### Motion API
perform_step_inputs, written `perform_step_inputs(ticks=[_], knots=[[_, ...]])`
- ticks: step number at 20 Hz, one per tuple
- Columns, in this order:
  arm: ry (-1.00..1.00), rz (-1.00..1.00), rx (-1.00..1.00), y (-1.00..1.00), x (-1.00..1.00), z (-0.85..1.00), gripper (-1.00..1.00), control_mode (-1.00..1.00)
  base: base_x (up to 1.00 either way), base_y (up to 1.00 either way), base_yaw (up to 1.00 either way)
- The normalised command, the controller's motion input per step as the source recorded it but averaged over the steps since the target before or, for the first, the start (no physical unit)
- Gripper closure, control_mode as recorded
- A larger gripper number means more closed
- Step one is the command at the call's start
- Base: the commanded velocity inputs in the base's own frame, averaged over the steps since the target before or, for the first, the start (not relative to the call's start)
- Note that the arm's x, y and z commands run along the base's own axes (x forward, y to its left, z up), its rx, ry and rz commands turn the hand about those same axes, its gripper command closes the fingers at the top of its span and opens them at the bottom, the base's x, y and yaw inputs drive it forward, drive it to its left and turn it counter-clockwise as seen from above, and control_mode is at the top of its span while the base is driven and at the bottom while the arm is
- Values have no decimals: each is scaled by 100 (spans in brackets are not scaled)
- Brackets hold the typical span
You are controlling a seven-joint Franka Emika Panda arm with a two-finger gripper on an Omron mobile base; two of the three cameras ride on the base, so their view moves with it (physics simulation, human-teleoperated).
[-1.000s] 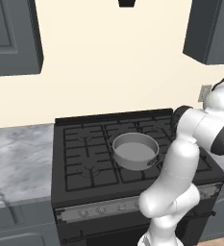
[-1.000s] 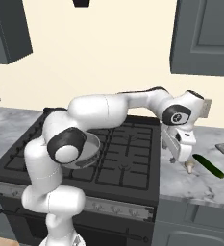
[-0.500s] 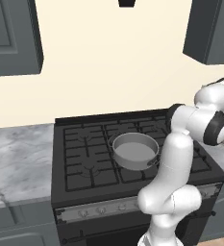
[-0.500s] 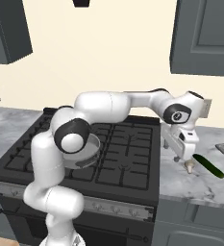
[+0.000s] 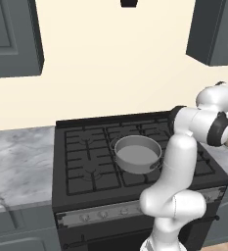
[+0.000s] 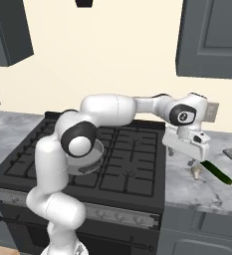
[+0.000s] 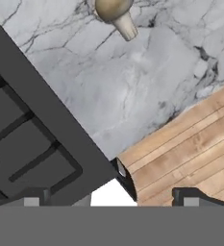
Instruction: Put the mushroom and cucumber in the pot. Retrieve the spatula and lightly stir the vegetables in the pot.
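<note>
Arm stretched right over counter, gripper spread wide, empty, above mushroom

So the arm is all glossy white, chunky rounded tube segments that look almost inflated. The joints are dark: black-grey round caps at the shoulder and near the wrist, plus a dark band on the elbow in the left base view. The tool is a boxy white block with small dark fingertips.
</note>
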Motion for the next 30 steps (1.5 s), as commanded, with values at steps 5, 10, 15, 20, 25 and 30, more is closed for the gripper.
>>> perform_step_inputs(ticks=[5, 10, 15, 20, 25, 30], knots=[[-25, 23, 0, -35, 23, -22, -100, -100, 0, 0, 0], [-19, 7, 0, -8, 41, -16, -100, -100, 0, 0, 0], [-2, 2, -1, -5, 19, -6, -100, -100, 0, 0, 0], [0, 0, 0, -13, 1, -36, -100, -100, 0, 0, 0], [0, 0, 0, -13, 12, -56, -100, -100, 0, 0, 0], [0, 4, 0, -19, 23, -11, -100, -100, 0, 0, 0]])
